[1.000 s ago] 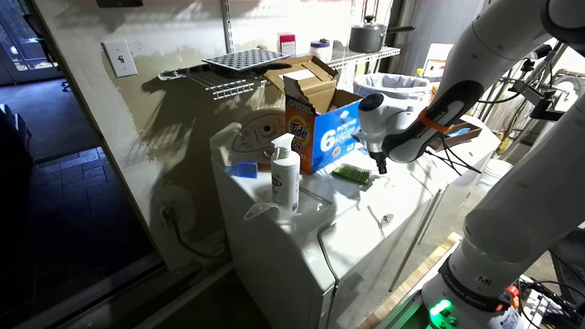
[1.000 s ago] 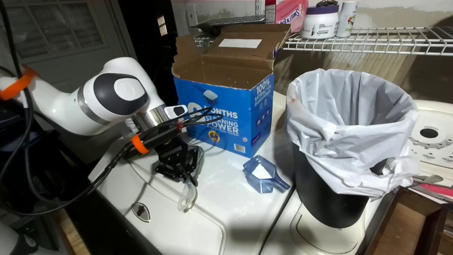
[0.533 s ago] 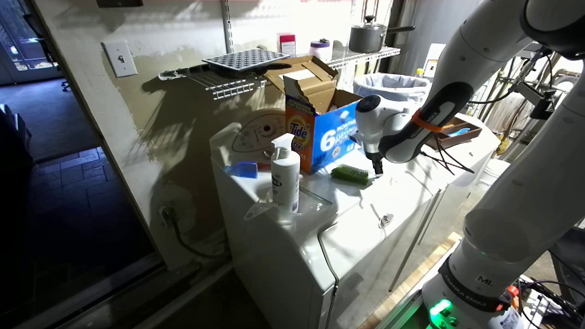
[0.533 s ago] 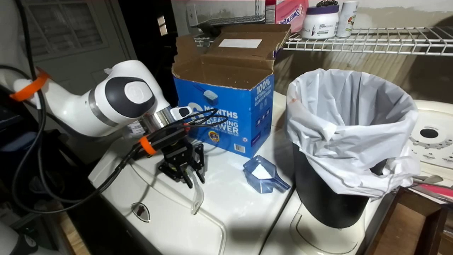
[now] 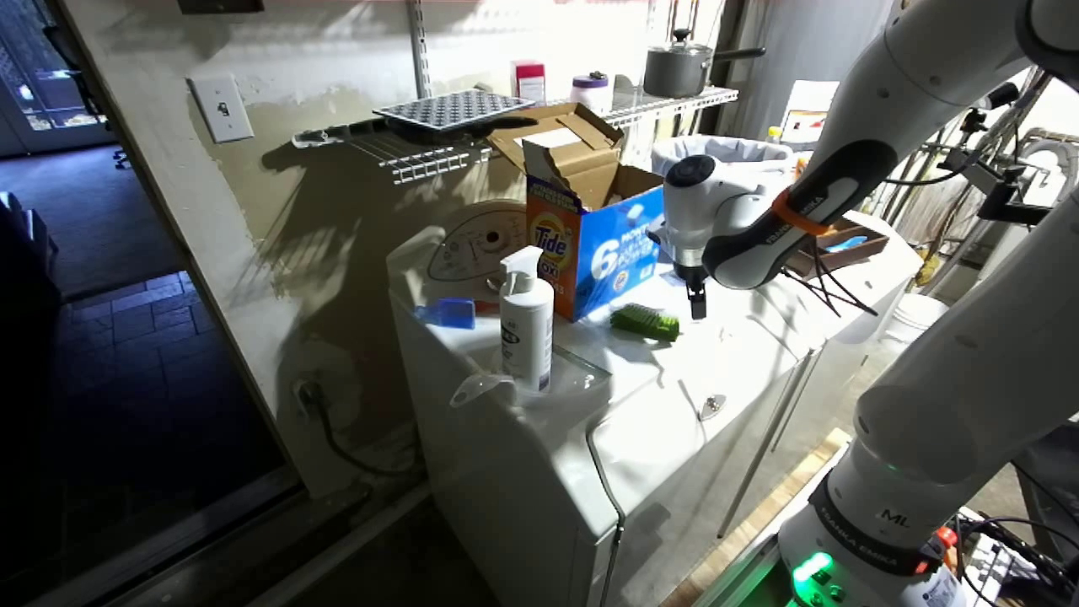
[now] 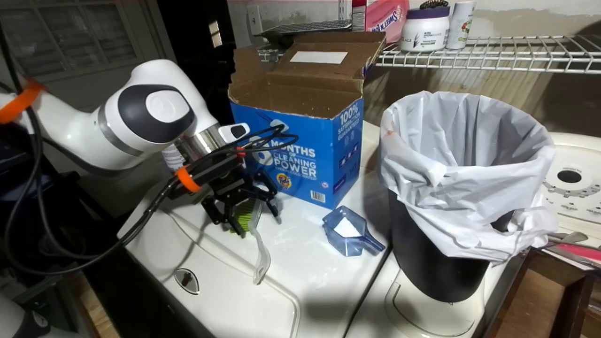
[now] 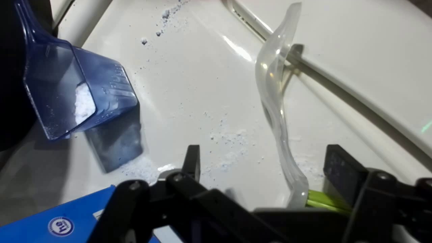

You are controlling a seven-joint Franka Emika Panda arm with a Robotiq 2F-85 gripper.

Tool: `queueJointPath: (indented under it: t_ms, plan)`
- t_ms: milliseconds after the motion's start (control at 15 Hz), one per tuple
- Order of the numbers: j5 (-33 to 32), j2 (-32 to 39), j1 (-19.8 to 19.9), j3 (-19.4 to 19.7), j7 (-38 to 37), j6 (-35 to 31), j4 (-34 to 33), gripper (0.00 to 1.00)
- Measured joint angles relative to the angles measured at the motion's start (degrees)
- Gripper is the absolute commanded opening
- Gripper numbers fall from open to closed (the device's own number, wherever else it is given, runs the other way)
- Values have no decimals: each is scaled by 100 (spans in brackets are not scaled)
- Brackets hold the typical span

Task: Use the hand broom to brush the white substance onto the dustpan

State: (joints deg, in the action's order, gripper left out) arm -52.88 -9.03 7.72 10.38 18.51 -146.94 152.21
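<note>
The hand broom, with a clear curved handle and green bristles, lies on the white machine top. My gripper hovers over the broom, its jaws wide apart. In the wrist view the handle runs between the spread fingertips of the gripper without being gripped; the green head is mostly hidden below the gripper. Loose white substance is scattered in patches on both sides of the handle. What appears to be the clear dustpan lies by the white pump bottle in an exterior view, partly hidden.
A blue scoop holding white powder lies near the open blue Tide box. A lined black bin stands beyond it. The pump bottle and a blue object occupy the far end. A wire shelf runs above.
A second ago the gripper was shut on the broom handle. It has since spread its fingers, let go and risen slightly, and the broom now rests on the machine top.
</note>
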Motion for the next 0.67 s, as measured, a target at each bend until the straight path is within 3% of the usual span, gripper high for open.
queueJointPath:
  t_ms: [333,667]
  plan:
    - [1735,-1104,-286,170,1402,-401,574,100]
    - [3671,-1986,-1628,980,2559,-381,514,100]
